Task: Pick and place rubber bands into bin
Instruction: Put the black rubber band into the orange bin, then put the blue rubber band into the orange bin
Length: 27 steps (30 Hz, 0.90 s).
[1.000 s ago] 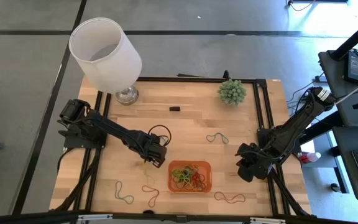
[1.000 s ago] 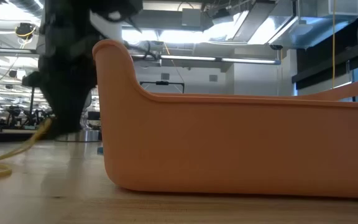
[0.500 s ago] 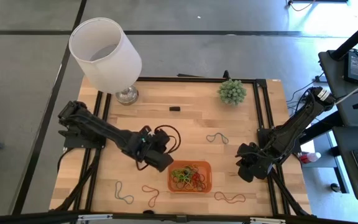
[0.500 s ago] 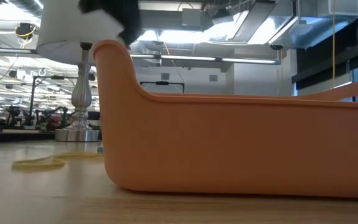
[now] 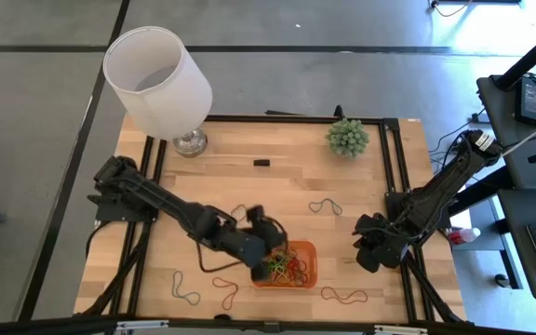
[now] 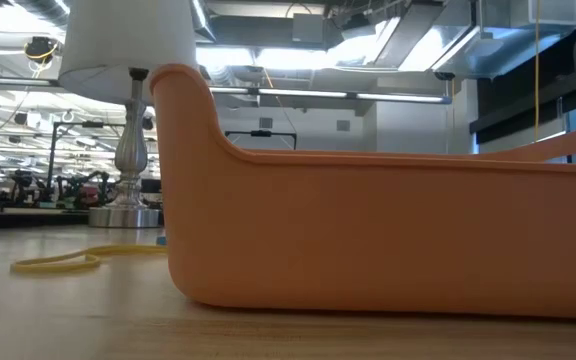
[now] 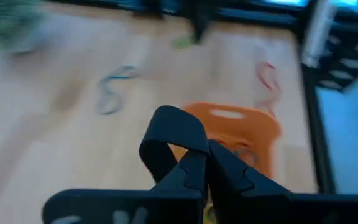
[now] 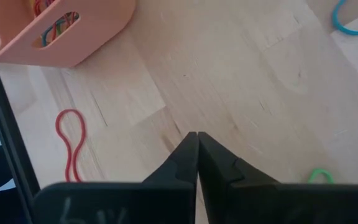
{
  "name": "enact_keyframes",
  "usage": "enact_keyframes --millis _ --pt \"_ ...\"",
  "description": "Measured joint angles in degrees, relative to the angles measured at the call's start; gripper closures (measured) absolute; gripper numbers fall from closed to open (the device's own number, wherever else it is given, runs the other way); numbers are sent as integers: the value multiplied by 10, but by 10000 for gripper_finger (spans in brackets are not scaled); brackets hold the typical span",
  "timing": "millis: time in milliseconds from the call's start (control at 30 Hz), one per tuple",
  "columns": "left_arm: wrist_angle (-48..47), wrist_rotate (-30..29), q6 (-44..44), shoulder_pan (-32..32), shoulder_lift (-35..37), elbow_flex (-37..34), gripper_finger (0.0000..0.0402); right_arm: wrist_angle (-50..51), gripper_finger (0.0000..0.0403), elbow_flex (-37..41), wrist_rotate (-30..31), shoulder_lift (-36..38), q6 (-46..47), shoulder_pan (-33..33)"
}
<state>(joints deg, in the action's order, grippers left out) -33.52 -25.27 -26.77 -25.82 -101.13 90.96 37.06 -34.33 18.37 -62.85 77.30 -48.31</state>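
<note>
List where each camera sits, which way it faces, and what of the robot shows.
High: overhead, looking down; both arms, left gripper at the bin.
Low: tabletop height, level; bin wall, no arm.
Left wrist: faces the bin; shut fingers.
Right wrist: faces the table; shut fingers.
Shared: the bin.

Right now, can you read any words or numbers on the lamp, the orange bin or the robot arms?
No readable text anywhere.
Faint pale marks on the left gripper's mount: too blurred to read.
Similar marks on the right gripper's mount: unreadable.
The bin and lampshade are plain.
</note>
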Motion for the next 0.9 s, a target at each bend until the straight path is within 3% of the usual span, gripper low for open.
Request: enact_keyframes --millis 233,433,667,900 --pt "36 139 4 9 -79 0 398 -1 388 0 0 0 0 0" --pt "29 210 -27 11 -128 0 398 -1 388 0 0 0 0 0" --pt "20 241 -66 12 -165 0 392 -4 388 0 0 0 0 0" --pt "17 251 -82 15 -171 0 330 -7 388 0 0 0 0 0"
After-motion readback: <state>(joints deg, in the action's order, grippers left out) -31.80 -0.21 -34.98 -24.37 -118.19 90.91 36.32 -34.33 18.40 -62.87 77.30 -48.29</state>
